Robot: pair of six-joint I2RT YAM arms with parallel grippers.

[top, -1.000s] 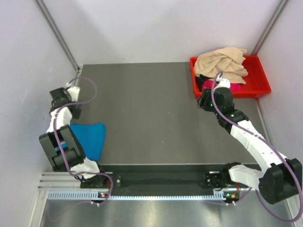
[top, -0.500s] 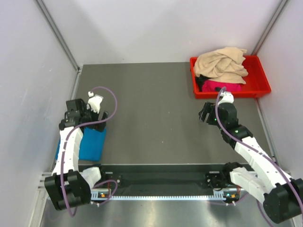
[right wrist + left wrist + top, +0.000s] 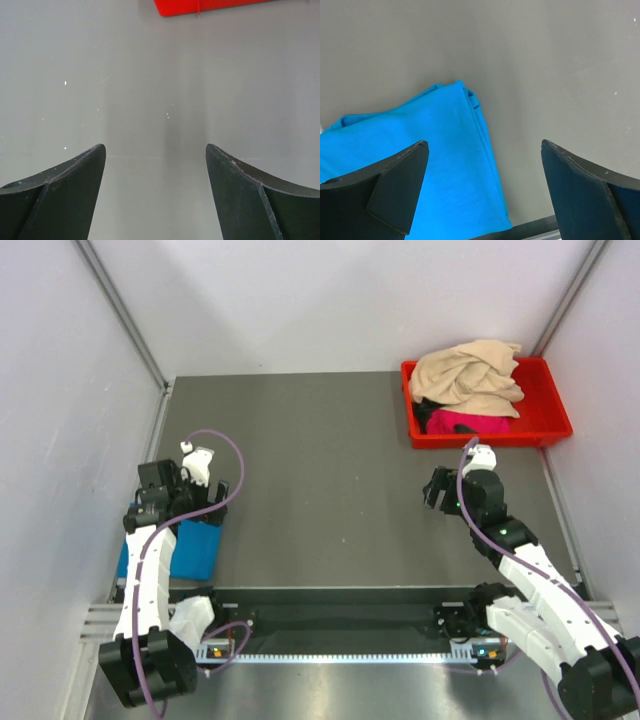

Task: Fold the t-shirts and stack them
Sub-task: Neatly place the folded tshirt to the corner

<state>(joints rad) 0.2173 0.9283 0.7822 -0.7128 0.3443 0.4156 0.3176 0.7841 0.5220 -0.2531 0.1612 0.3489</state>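
Grey table (image 3: 330, 460), white walls, and a red bin (image 3: 555, 428) at the far right corner. All places here are told from that bin.

Inside the bin the tan shirt (image 3: 468, 375) sits in a crumpled heap. The pink shirt (image 3: 468, 422) shows under it on the bin's near side. The blue shirt (image 3: 430, 150) lies folded flat, well apart from the bin, diagonally across at the near left.

The right gripper (image 3: 155, 147) hangs just in front of the bin's near wall, jaws spread wide and empty over bare table. The left gripper (image 3: 484, 145) is as far from the bin as the blue shirt and hovers over that shirt's bin-side edge, also wide and empty.

The blue shirt looks done, so the step in hand is likely fetching the tan one. The right arm is the closer. It should come down on the top of the heap and pinch a hem or the collar rather than a bunched wad. It should then lift high enough to clear the rim, so the pink shirt is not dragged along. The open table between the bin and the blue shirt gives room to spread it with both grippers.

As far as the left arm lets it show, the blue shirt's long axis runs side to side, and its layered edge faces the bin's side. The tan heap has no readable axis.
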